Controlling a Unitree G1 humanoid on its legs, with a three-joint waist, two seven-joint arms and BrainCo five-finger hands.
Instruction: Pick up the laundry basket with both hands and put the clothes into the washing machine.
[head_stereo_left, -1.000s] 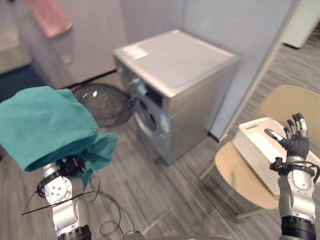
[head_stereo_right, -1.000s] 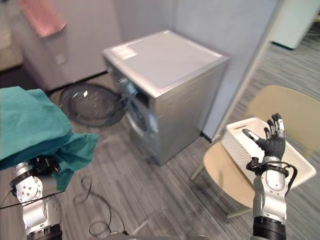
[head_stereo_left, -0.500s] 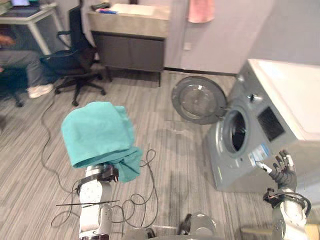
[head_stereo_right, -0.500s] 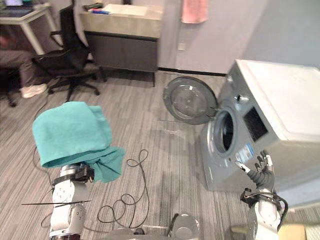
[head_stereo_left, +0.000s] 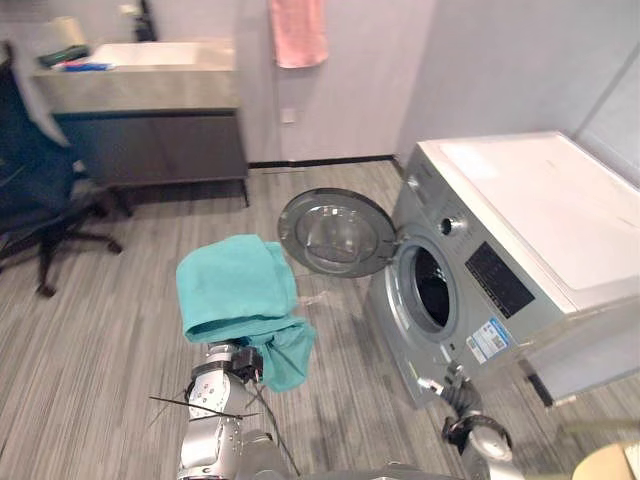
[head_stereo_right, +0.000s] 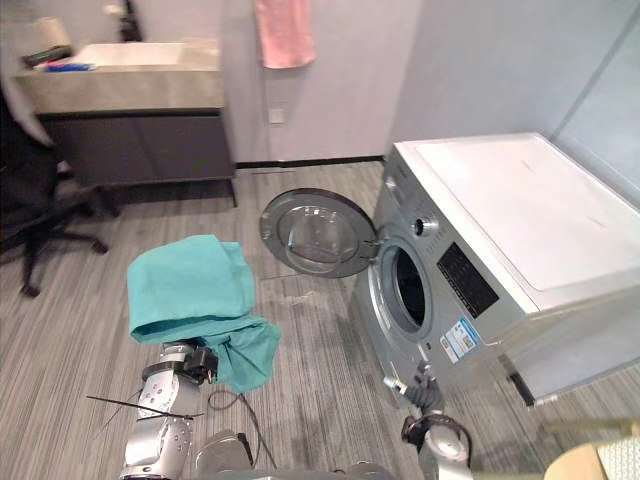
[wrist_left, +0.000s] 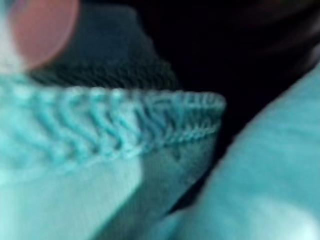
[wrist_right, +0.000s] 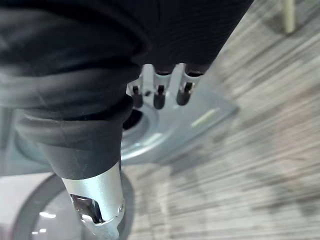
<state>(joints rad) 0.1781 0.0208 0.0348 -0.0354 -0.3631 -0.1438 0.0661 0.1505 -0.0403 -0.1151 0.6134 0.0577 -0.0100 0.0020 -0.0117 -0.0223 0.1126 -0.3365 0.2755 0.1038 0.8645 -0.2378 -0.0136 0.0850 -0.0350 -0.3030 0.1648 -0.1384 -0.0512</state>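
Observation:
A teal cloth is draped over my raised left hand, which is hidden under it; the wrist shows just below. In the left wrist view the teal cloth lies right against the camera, hem up close. The grey washing machine stands to the right, its round door swung open to the left and the dark drum opening facing me. My right hand is low in front of the machine, fingers straight, holding nothing.
A sink counter with a dark cabinet runs along the back wall, with a pink towel hanging beside it. A black office chair stands at the left. A tan chair edge shows at the bottom right.
The whole picture has shifted as the camera turned; the machine now sits nearer the middle. The teal cloth stays over my left hand, and my right hand stays open, lower in view.

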